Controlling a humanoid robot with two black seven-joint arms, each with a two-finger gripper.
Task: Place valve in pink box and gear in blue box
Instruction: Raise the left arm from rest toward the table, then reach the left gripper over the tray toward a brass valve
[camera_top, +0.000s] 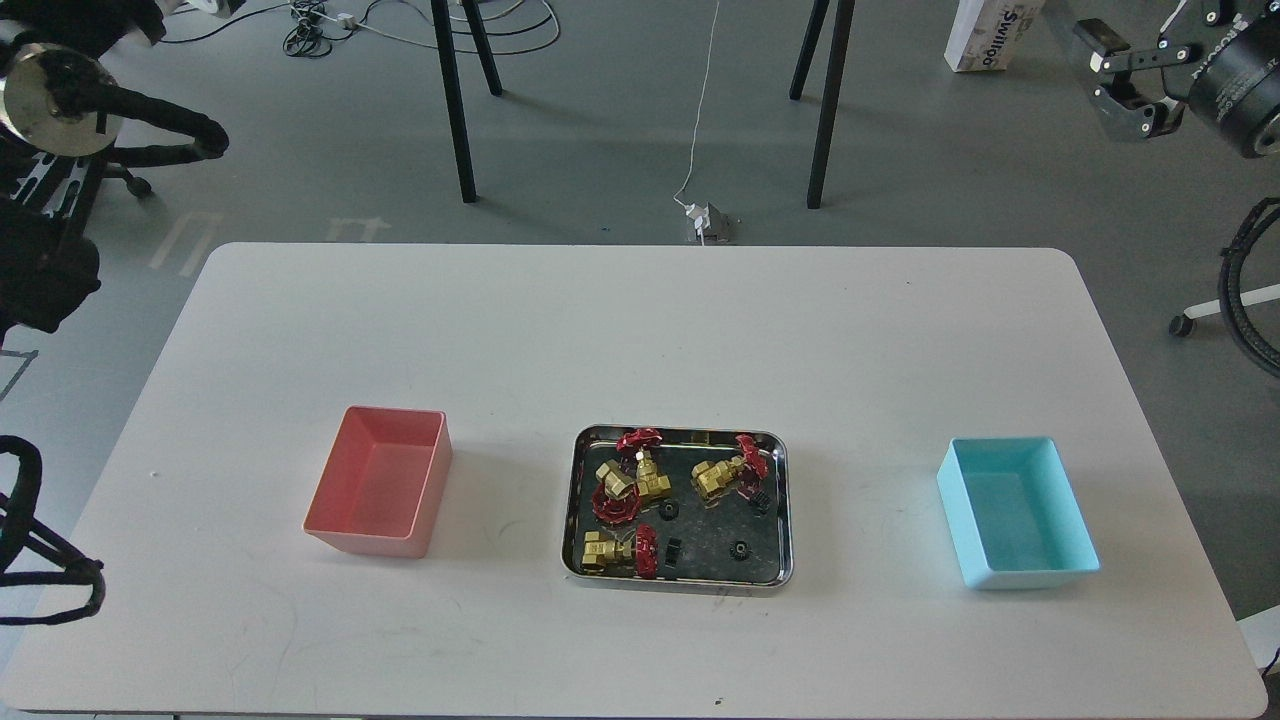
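Several brass valves with red handwheels (648, 482) lie in the shiny steel tray (681, 583) at the table's middle front. Among them are tiny black gears, one (668, 511) near the centre and one (740, 549) lower right. The pink box (352, 530) stands left of the tray and the blue box (972, 560) stands right of it; both hold nothing. My right gripper (1102, 75) is raised at the top right, off the table, open and holding nothing. The dark end of my left arm (205, 140) shows at the top left, far from the table; its fingers cannot be told apart.
Small blocky black pieces (673, 552) also lie in the tray. The white table (640, 340) has rounded corners. Beyond its far edge are black trestle legs (455, 110), a floor cable and a plug block (708, 222). Black cable loops (40, 570) hang at the left edge.
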